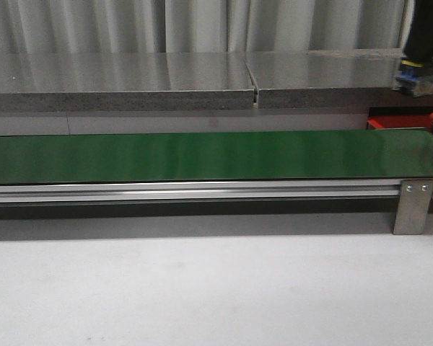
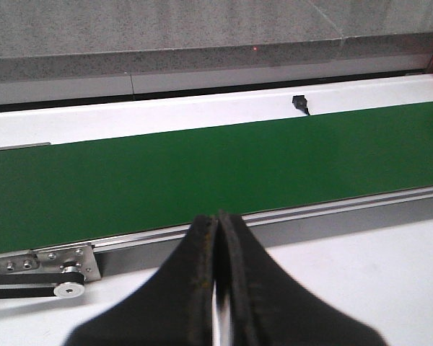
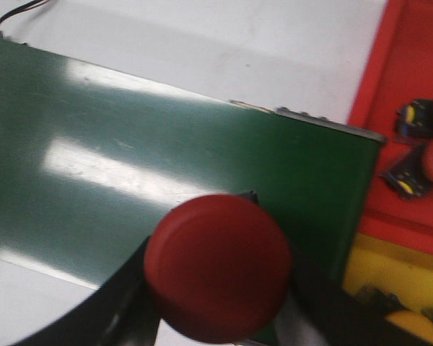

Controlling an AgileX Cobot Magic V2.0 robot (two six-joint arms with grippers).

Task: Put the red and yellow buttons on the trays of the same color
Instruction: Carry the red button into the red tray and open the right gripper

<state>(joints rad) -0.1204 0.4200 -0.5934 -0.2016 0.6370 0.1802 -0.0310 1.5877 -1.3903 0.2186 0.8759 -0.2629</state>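
Red button (image 3: 218,267) sits clamped between my right jaws (image 3: 216,317) above the green belt (image 3: 166,173), the red tray (image 3: 411,65) with more buttons and the yellow tray (image 3: 375,270) lying just beyond the belt's end, while my left jaws (image 2: 218,274) are pressed together, empty.

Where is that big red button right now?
The red button sits gripped in the right claw, seen in the right wrist view, above the green belt near its end beside the red tray.
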